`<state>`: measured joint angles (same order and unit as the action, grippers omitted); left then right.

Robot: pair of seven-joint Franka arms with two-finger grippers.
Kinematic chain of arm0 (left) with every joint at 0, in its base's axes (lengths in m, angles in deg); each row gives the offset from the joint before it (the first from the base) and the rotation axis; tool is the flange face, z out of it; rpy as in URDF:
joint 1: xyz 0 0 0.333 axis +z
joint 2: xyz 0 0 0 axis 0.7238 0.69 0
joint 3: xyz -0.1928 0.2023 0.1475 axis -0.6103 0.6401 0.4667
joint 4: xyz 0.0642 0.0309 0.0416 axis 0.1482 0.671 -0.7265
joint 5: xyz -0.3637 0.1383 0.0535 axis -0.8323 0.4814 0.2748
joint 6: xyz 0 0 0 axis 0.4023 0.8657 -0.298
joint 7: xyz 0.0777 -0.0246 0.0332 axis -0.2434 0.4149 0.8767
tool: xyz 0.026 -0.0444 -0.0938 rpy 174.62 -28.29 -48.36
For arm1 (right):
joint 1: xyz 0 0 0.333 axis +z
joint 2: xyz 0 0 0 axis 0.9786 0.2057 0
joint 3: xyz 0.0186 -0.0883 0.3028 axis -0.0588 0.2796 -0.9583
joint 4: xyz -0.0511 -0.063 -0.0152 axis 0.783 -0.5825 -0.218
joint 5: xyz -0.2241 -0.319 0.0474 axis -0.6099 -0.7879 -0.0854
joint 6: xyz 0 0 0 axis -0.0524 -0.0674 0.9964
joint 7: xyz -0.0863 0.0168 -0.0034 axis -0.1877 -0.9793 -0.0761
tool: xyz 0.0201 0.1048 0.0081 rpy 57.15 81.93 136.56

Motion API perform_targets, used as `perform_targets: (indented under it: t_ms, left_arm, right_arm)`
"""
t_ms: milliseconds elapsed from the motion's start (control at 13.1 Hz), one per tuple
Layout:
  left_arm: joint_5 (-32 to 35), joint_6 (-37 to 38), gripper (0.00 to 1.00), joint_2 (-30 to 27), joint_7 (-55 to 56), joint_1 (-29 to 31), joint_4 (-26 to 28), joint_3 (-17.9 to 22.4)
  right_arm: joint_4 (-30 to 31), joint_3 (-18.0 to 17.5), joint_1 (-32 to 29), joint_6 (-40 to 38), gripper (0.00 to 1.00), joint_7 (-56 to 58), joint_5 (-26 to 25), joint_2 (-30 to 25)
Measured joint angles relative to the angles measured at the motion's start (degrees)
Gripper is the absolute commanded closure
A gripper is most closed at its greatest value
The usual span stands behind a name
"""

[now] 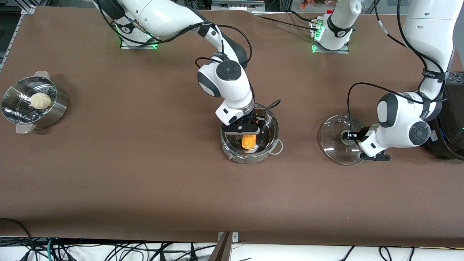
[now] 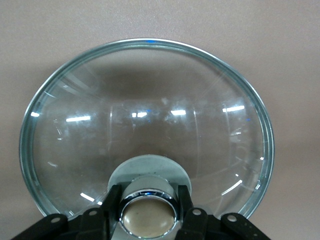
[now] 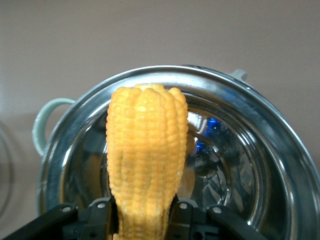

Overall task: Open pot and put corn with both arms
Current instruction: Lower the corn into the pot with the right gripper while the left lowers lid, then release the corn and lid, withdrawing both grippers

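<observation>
The steel pot [image 1: 269,144] stands open in the middle of the table. My right gripper [image 1: 245,131] is over the pot's inside, shut on the yellow corn [image 1: 249,141], which hangs down into the pot. In the right wrist view the corn [image 3: 147,150] sticks out from between the fingers [image 3: 102,212] above the pot's shiny bottom [image 3: 230,175]. The glass lid [image 1: 335,143] lies on the table beside the pot, toward the left arm's end. My left gripper [image 1: 348,136] is shut on its knob [image 2: 148,218]. The lid's glass [image 2: 145,115] fills the left wrist view.
A perforated steel steamer pot [image 1: 54,108] with a white bun [image 1: 40,100] stands at the right arm's end of the table. A black object [image 1: 451,127] sits at the left arm's end, close to the left arm's wrist.
</observation>
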<state>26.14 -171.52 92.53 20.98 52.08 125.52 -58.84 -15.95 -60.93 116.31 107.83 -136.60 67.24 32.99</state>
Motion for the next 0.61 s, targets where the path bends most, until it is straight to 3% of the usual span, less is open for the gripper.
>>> perform_targets:
  t_ms: [76,153,229,458,534,610]
  left_arm:
    - [0.0,0.0,0.47,0.0,0.0,0.0,0.0,0.0]
    - [0.0,0.0,0.06,0.0,0.0,0.0,0.0,0.0]
    - [0.0,0.1,0.0,0.1,0.0,0.0,0.1,0.0]
    - [-0.3,0.1,0.0,0.8,0.0,0.0,0.2,-0.1]
    - [-0.3,0.1,0.0,0.8,0.0,0.0,0.2,-0.2]
    - [-0.3,0.1,0.0,0.7,0.0,0.0,0.0,-0.2]
  right_arm:
    - [0.0,0.2,0.0,0.6,0.98,0.1,0.0,0.5]
    - [0.0,0.3,0.0,1.1,0.89,0.1,0.0,1.0]
    - [0.0,0.3,0.0,1.4,0.78,0.2,0.0,1.3]
    - [0.0,0.3,0.0,1.6,0.6,0.3,0.0,1.7]
    - [-0.1,0.3,0.0,1.6,0.38,0.3,0.0,1.7]
    - [-0.1,0.3,0.1,1.6,0.0,0.3,0.0,1.7]
